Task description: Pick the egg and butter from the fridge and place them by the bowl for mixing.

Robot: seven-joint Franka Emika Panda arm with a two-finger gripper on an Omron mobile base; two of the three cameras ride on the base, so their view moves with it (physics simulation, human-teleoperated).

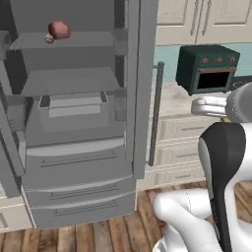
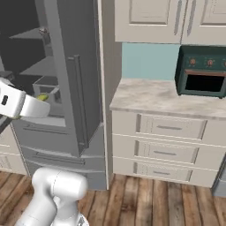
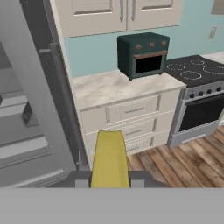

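End effector: you have it pinched on the butter, the yellow stick rising between the two dark tips in the hand view.
Butter: out of the fridge and carried in the air, in front of the desk's drawers and beside the open fridge door; a yellow tip also shows at the wrist in the right base view.
Handling: slim, light, stiff-looking bar, probably slick; your hold is near one end, so it may pivot if you swing fast.
Egg: likely the small pale oval at the left of the fridge's top shelf, touching the red-pink chunk; it is too small to be sure. Treat it as fragile and rolling; take it across its narrow middle.
Desk: pale stone top, green toaster oven at its back right corner, stove beyond its right edge.
Step in hand: carry the butter to the bowl.
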